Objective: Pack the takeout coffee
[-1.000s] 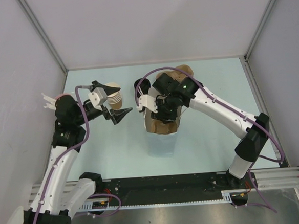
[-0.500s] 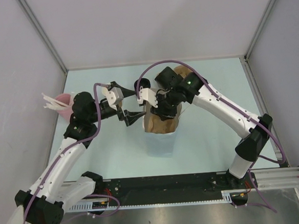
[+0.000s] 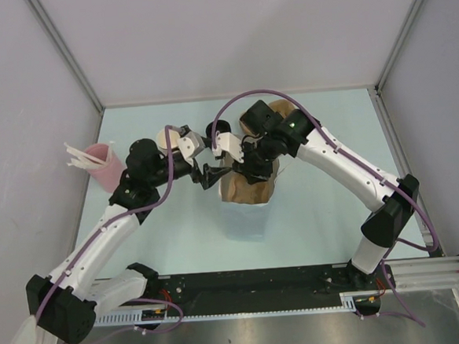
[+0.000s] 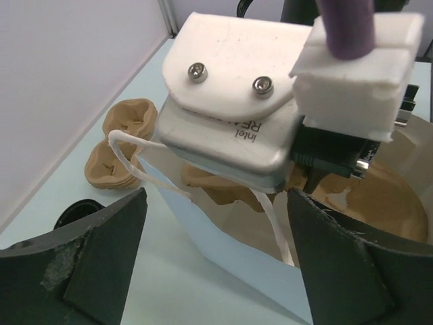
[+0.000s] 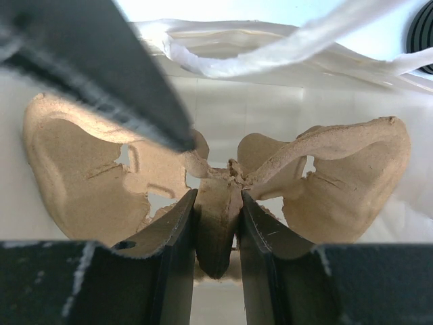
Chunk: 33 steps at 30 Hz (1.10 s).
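No single takeout coffee cup shows in any view. My right gripper is shut on the centre post of a brown pulp cup carrier, holding it in the open mouth of a white paper bag. My left gripper is open and empty, its jaws spread wide at the bag's left rim, right beside the right wrist. In the left wrist view the carrier shows inside the bag.
A stack of tan cups stands behind the left wrist. A black lid lies beside the bag. More pulp carriers sit at the back. A pink cup of white stirrers stands far left.
My left arm has swung right, from the stack of cups to the bag's left rim, jaws still wide. The right gripper and carrier have barely moved.
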Available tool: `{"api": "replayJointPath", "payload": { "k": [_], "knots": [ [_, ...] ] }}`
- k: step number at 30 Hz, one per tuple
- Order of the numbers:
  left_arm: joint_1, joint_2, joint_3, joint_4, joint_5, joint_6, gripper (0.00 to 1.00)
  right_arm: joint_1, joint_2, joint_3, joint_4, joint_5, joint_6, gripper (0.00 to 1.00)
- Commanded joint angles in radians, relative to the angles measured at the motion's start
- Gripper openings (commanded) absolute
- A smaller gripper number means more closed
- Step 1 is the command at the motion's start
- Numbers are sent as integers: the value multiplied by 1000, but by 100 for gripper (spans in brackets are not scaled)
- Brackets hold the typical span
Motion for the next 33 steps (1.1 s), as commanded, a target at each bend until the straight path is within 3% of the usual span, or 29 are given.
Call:
{"api": "replayJointPath", "payload": {
  "k": [1,3,8,13,23,33],
  "knots": [
    [-9,-3,18,52,-35,7,74,-5,-39,14,8,-17,12,32],
    [-9,-7,10,57,-39,3,57,-5,-39,13,7,-16,12,32],
    [-9,-33,-13,63,-65,7,54,-5,-38,0,8,-6,12,32],
    [-9,-60,-44,69,-119,1,39,-7,-33,-14,13,7,12,32],
    [-8,-85,-91,118,-220,-54,20,-4,28,-7,-33,47,13,31],
    [6,-99,-120,161,-243,-103,21,-1,106,58,-124,96,12,31]
  ]
}}
